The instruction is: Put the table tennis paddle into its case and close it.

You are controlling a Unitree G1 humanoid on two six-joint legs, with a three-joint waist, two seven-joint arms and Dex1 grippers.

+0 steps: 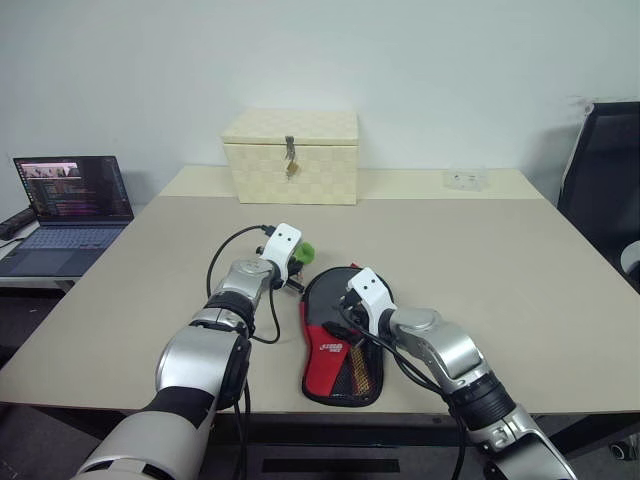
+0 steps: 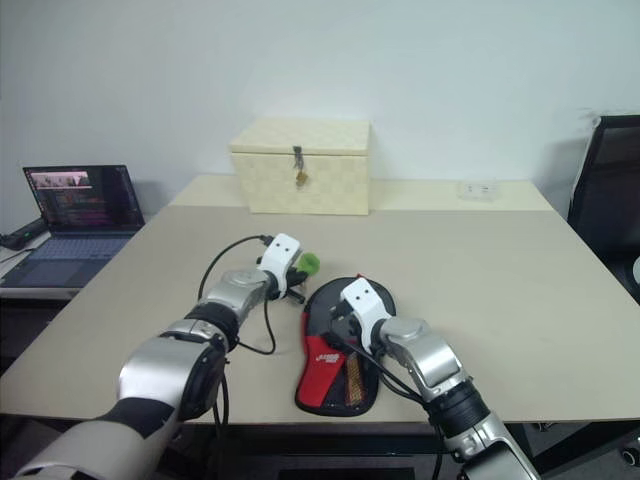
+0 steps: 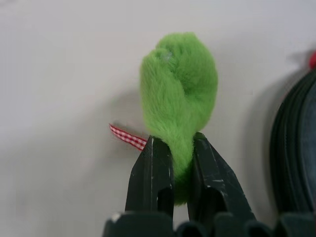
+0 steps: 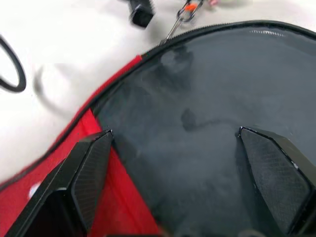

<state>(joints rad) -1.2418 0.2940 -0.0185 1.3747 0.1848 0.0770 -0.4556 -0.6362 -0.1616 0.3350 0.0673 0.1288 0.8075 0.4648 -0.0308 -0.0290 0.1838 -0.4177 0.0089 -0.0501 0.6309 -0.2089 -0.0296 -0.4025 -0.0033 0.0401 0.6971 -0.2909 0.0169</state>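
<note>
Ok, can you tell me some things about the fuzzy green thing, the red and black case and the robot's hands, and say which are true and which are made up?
1. The left gripper is shut on the fuzzy green ring. True.
2. The right gripper is pinched shut. False: its fingers stand wide open over the black part of the case.
3. The case lies on the table. True.
4. The cream woven box stands open. False: its lid is down, with a latch at the front.
5. A laptop sits to the robot's right. False: it is on the left, screen lit.
</note>
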